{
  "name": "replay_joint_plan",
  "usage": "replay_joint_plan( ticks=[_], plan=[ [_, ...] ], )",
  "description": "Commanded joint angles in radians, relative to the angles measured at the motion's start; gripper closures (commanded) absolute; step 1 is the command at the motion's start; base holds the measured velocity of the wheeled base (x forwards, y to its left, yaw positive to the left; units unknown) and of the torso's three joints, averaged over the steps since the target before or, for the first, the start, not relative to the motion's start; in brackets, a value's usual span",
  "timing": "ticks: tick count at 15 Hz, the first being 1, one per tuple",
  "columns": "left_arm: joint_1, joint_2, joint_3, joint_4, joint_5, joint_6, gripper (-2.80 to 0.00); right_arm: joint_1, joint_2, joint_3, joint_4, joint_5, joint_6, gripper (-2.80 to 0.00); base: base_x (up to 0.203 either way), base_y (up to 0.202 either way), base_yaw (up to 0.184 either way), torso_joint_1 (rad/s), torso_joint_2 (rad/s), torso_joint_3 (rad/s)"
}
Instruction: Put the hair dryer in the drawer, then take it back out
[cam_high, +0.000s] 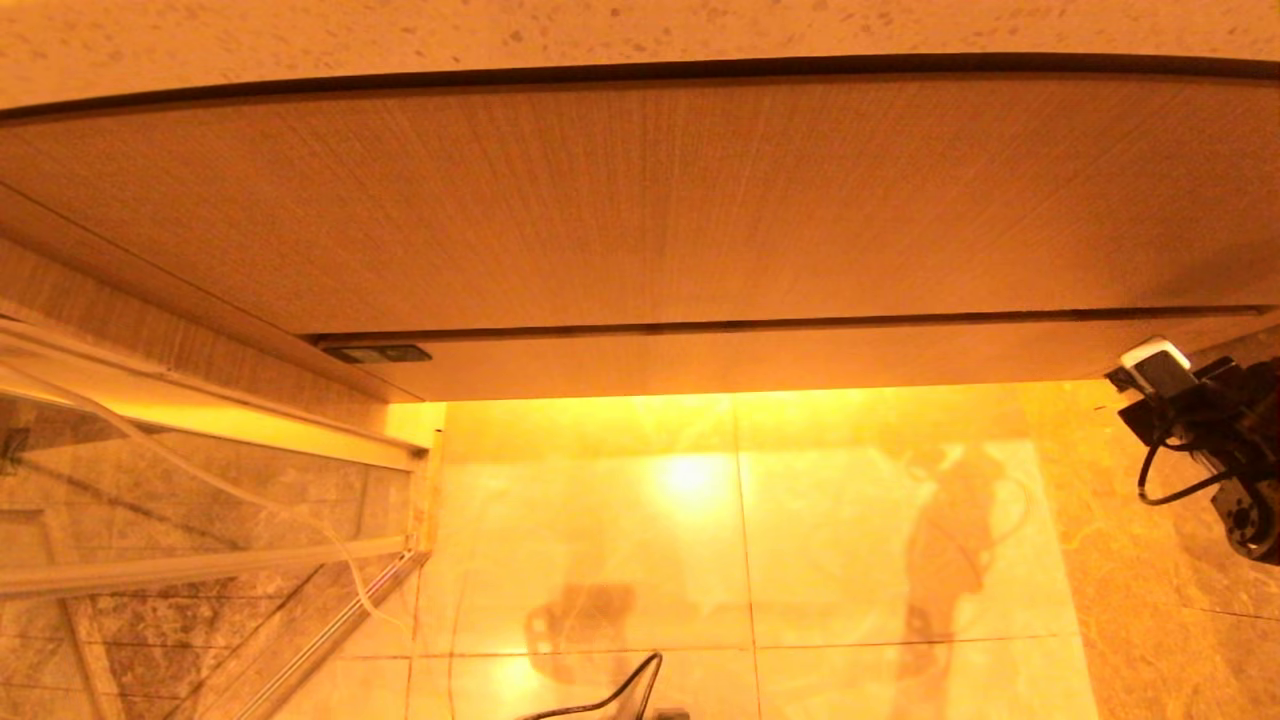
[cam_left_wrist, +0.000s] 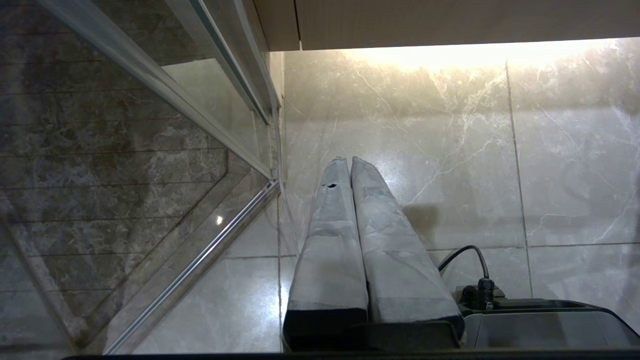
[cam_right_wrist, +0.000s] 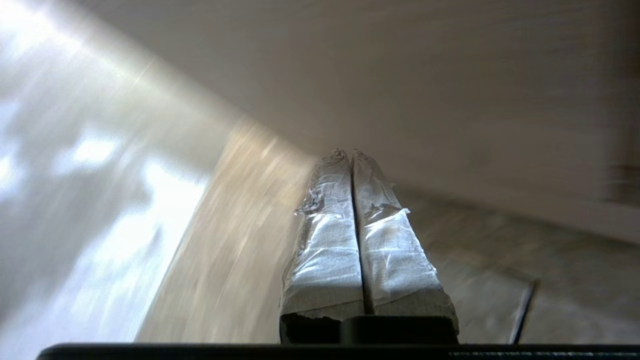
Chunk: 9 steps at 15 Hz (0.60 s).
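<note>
While the hair dryer shows in no view and the drawer (cam_high: 640, 200) above sits pushed in, the right gripper (cam_right_wrist: 350, 152), fingers pressed together and empty, hangs just below its front; judging by this, opening is not yet done. The left gripper (cam_left_wrist: 350, 160), also closed and empty, idles over the floor.

No legible text, label or number (any surface)

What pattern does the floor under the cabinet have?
Glossy marbled stone floor tiles, grey with pale white veins, seen best in the left wrist view.
</note>
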<state>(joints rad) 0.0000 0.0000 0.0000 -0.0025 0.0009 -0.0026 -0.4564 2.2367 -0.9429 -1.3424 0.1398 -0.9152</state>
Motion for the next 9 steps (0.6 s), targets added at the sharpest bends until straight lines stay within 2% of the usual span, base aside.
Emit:
replay_joint_plan(
  ticks=[1,3,5,7,9],
  plan=[
    [0.000,0.000,0.000,-0.001,0.001,0.000,0.00,-0.003,-0.116,0.039,0.239,0.001,-0.059,0.00,0.000,0.000,0.000,0.000,0.00,0.000],
    [0.000,0.000,0.000,-0.001,0.001,0.000,0.00,-0.003,-0.232,0.065,0.545,0.002,-0.109,0.00,0.000,0.000,0.000,0.000,0.00,0.000],
    [0.000,0.000,0.000,-0.001,0.001,0.000,0.00,0.012,-0.348,0.128,0.751,0.004,-0.123,0.00,0.000,0.000,0.000,0.000,0.00,0.000],
    [0.000,0.000,0.000,-0.001,0.001,0.000,0.00,0.029,-0.442,0.170,0.859,0.005,-0.122,0.00,0.000,0.000,0.000,0.000,0.00,0.000],
    [0.000,0.000,0.000,-0.001,0.001,0.000,0.00,0.045,-0.559,0.226,0.889,0.001,-0.089,0.00,0.000,0.000,0.000,0.000,0.00,0.000]
  ],
)
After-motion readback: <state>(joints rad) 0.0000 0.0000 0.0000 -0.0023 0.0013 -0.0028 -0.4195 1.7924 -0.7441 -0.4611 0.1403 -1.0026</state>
